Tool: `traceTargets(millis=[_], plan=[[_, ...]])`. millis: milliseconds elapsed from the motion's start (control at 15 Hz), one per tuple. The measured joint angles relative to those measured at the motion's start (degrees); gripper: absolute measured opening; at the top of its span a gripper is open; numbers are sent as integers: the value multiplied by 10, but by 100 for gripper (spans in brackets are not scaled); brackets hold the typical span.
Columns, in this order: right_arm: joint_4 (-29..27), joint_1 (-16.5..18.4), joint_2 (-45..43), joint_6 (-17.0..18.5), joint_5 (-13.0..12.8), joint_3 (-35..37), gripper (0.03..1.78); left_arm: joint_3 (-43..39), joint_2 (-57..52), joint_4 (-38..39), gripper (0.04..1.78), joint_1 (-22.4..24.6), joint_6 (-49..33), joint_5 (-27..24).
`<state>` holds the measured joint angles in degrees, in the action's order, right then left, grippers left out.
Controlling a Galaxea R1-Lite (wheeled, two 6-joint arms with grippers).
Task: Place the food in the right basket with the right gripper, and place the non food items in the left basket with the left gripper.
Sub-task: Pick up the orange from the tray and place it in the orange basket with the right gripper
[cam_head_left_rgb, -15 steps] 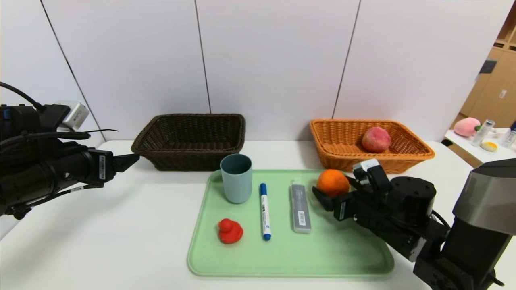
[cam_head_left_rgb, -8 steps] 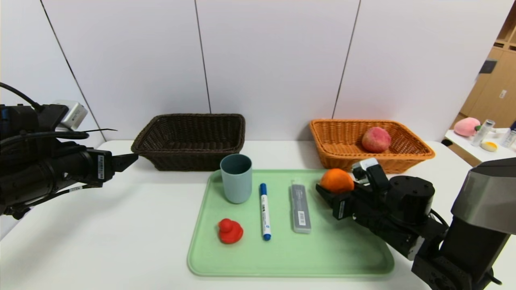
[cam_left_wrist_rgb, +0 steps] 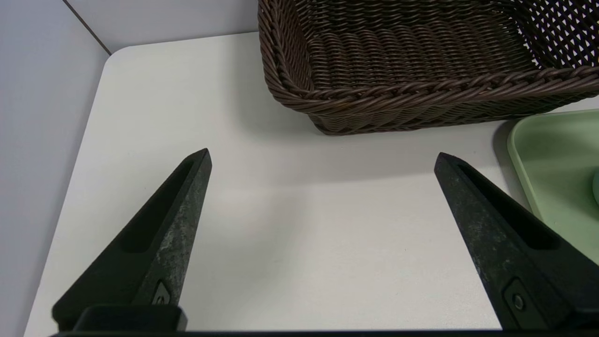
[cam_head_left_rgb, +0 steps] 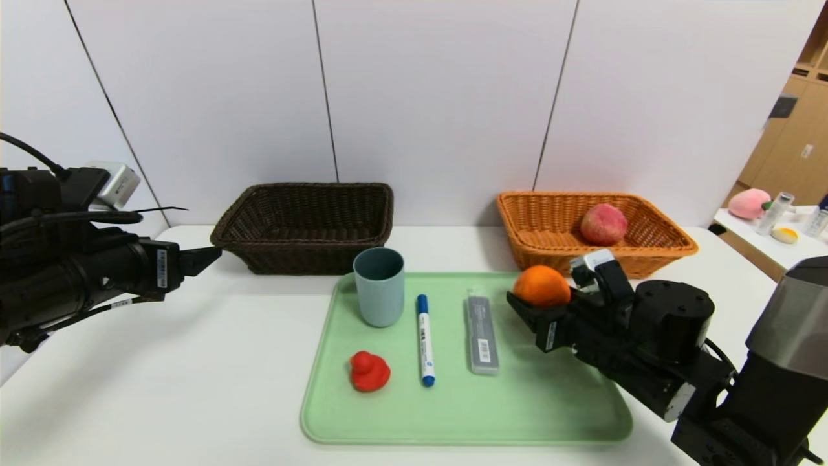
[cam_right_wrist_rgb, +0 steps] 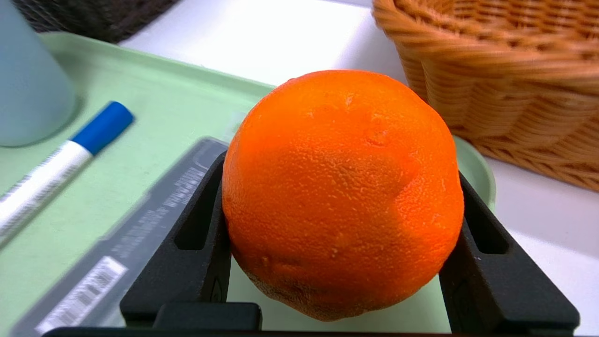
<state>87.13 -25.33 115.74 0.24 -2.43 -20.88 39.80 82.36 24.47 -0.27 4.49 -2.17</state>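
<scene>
A lab-like test room: white table [cam_head_left_rgb: 194, 388], plain wall panels [cam_head_left_rgb: 440, 97], wooden shelving [cam_head_left_rgb: 799, 136] off to the side.

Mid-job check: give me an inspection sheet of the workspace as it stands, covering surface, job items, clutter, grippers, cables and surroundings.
Surface: white table with a green tray at centre.
Food: peach lies in the orange basket; orange is clamped in the right gripper, still over the tray.
Non-food: cup, marker, case and duck on the tray; dark basket holds nothing.
Clutter: nothing seen.
Grippers: left gripper open, parked beside the dark basket.
Cables: black cable on the left arm.
Surroundings: pale wall panels; side table with small objects at right.
</scene>
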Motion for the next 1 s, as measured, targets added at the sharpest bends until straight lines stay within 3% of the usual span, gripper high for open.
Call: traceTargets(millis=[333, 600, 800, 1000], plan=[[0, -18, -78, -9, 0, 33, 116, -3, -10, 0, 169, 1, -1, -1], [-15, -18, -154, -38, 3, 23, 116, -5, -19, 0, 169, 0, -2, -1], [-91, 8, -202, -58, 5, -51, 116, -6, -26, -1, 169, 0, -2, -2], [-229, 58, -233, -61, 11, -175, 116, -4, -33, -1, 169, 0, 0, -3]])
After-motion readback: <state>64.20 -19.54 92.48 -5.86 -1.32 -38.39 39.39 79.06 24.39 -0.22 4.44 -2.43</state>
